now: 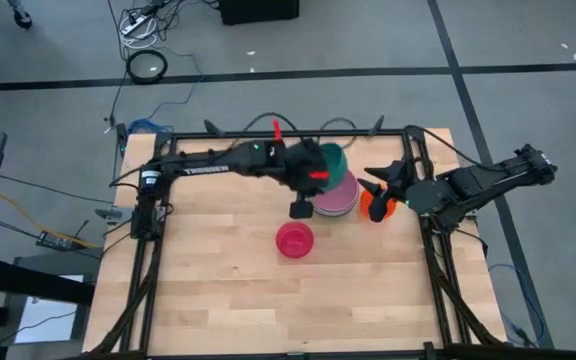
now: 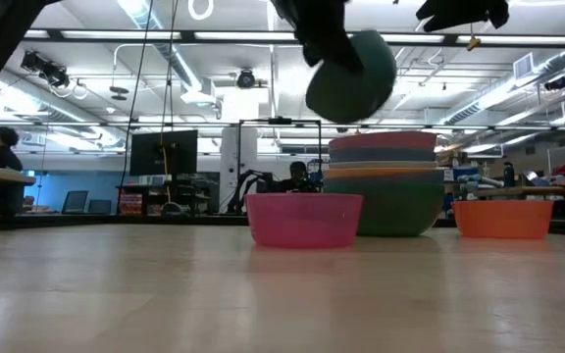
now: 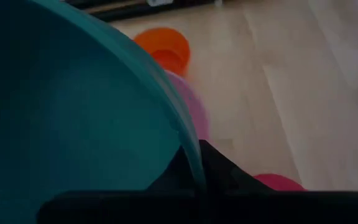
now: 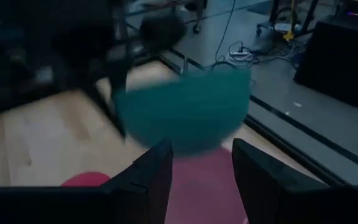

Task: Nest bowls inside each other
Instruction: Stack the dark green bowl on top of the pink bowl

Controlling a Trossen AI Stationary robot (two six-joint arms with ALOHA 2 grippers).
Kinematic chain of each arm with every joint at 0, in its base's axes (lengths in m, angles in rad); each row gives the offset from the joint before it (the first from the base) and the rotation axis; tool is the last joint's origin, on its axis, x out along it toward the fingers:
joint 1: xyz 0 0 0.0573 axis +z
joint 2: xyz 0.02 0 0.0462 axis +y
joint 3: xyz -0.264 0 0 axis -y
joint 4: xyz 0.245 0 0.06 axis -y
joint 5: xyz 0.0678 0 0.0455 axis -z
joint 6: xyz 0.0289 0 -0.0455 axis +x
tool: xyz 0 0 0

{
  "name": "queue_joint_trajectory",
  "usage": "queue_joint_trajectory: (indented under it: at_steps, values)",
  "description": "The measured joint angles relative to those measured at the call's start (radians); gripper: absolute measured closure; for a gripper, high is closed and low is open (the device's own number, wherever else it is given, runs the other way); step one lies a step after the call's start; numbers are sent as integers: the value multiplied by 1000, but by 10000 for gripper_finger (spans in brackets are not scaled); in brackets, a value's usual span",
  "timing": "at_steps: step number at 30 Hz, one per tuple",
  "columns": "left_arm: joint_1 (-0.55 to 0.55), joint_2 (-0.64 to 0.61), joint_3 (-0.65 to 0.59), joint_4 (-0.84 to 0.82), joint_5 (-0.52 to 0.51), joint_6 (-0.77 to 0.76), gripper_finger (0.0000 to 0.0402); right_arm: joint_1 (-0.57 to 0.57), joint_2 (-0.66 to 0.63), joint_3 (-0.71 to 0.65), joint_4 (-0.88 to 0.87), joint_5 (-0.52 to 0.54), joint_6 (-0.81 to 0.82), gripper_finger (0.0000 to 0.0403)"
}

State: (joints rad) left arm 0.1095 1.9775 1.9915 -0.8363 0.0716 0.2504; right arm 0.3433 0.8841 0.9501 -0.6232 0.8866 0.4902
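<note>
A teal bowl [image 2: 352, 76] hangs tilted in the air above a stack of nested bowls [image 2: 385, 188], whose top bowl is pink [image 1: 336, 196]. My left gripper [image 3: 194, 171] is shut on the teal bowl. A small pink-red bowl [image 1: 295, 240] rests on its base on the table in front of the stack. An orange bowl [image 1: 373, 206] stands on its base to the right of the stack. My right gripper [image 4: 201, 168] is part open high above the orange bowl, pointing toward the stack, with nothing between its fingers. My left gripper pinches the teal bowl's rim [image 3: 190, 149], one finger inside the bowl and one outside its wall. The fingers slant down from the table's left. The bowl is lifted clear and tilted, hanging over the stack.
The table's near half [image 1: 288, 300] is bare wood. Metal frame rails [image 1: 143, 270] run along the table's left and right edges. Cables and a dark box lie on the floor beyond the far edge.
</note>
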Motion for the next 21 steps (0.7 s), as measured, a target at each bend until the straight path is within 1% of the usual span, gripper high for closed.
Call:
queue_joint_trajectory:
  at_steps: [4, 8, 14, 18, 21]
  values:
    - [-17, 68, -2, 15, -7, -13, 398, 12, -27, 1, 1, 3, -2, 247]
    - [-17, 96, -1, 44, -30, -48, 393, 22, -33, 1, 1, 7, -2, 247]
    - [-27, 110, -2, 39, -106, -55, 343, 22, -33, 1, 0, 7, -9, 247]
    - [-27, 110, -2, 30, -105, -74, 315, 22, -33, 1, 0, 7, -10, 247]
    - [-27, 110, -2, 26, -67, -95, 296, 22, -33, 1, 0, 7, -10, 247]
